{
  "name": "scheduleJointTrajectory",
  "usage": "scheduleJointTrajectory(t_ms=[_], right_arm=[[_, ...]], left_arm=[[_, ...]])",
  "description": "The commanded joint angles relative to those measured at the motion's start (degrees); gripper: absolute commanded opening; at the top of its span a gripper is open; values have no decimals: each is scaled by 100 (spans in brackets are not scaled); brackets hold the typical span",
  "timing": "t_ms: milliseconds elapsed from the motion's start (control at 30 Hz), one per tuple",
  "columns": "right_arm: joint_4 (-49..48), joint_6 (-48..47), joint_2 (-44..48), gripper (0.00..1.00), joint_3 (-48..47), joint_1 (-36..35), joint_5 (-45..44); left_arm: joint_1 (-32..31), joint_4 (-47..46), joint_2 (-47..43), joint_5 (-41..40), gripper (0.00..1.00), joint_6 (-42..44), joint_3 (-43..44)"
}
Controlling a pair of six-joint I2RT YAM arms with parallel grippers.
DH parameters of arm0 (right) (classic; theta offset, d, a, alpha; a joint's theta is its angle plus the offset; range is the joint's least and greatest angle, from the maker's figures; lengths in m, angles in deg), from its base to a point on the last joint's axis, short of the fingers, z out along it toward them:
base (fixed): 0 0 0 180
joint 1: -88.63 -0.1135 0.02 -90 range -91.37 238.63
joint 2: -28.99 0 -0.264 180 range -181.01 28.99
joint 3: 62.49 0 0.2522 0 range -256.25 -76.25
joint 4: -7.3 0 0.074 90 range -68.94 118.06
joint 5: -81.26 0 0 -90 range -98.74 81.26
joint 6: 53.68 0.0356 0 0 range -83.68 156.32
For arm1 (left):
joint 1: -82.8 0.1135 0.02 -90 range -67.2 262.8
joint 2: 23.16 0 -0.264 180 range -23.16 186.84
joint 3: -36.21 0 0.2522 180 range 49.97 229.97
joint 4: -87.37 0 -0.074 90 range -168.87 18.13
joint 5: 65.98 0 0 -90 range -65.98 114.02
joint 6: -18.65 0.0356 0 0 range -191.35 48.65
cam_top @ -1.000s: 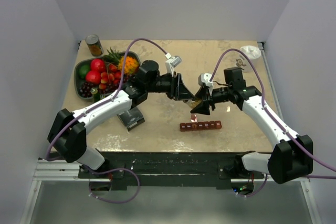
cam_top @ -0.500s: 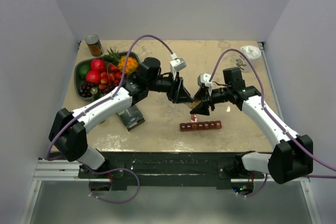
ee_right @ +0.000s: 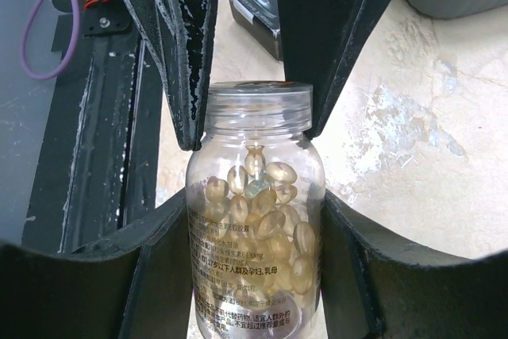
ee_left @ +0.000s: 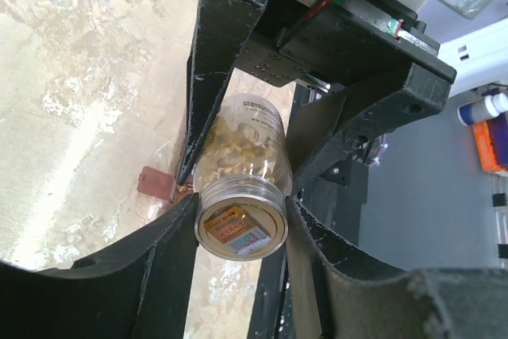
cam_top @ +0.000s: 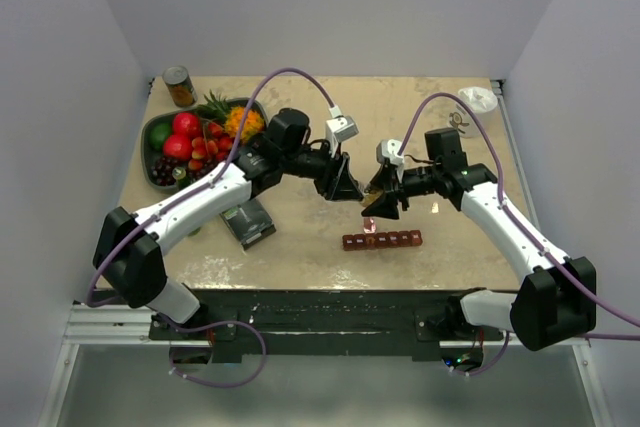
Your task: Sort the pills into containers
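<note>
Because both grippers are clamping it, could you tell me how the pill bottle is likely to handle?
The bottle looks like smooth, rigid clear plastic, so it may slip or twist in the grip. Partly filled with small pills, it is probably light. Being round, it would likely roll if released.

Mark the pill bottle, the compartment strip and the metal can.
pill bottle (ee_right: pixel 254 275): right wrist view, its clear body.
compartment strip (cam_top: pixel 382 240): top external view, its middle.
metal can (cam_top: pixel 181 90): top external view, its side.

One clear round plastic bottle (ee_right: pixel 254 291) of tan-orange pills (ee_right: pixel 266 228). One dark red-brown plastic compartment strip (cam_top: pixel 382 240). One metal can (cam_top: pixel 179 86), one grey-green fruit bowl (cam_top: pixel 147 137).
</note>
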Motion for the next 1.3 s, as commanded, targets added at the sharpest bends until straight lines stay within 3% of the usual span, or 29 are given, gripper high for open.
scheduleJointTrajectory(t_ms=[0, 200, 300, 400, 500, 567, 667, 733, 933, 1100, 1267], right_arm=[[-132, 11, 99, 8, -208, 32, 230], [-141, 11, 90, 8, -199, 23, 301], [-141, 11, 73, 8, -191, 32, 327], [-141, 11, 73, 8, -191, 32, 336], [-132, 12, 82, 8, -191, 32, 336], [-132, 3, 82, 8, -191, 32, 327], [-123, 3, 82, 8, -191, 23, 327], [-115, -15, 82, 8, -191, 32, 327], [-115, -15, 82, 8, -191, 32, 327], [-115, -15, 82, 8, -191, 32, 318], [-115, -15, 82, 8, -191, 23, 318]], left_arm=[[-57, 604, -64, 114, 26, 1259, 228], [-277, 150, -582, 254, 25, 3447, -447], [-444, -71, -758, 36, 43, 4389, -685], [-576, -37, -803, -332, 52, 5362, -730], [-760, -350, -995, -1025, 67, 5822, -1054], [-787, -598, -1127, -1230, 72, 5841, -1361], [-787, -1343, -1470, -1450, 80, 5351, -1809], [-735, -1977, -1778, -1494, 99, 4499, -2030], [-437, -2576, -2104, -1267, 100, 1714, -2251], [-269, -2375, -1666, -846, 100, -412, -1794], [-260, -1926, -1225, -537, 95, -961, -1249]])
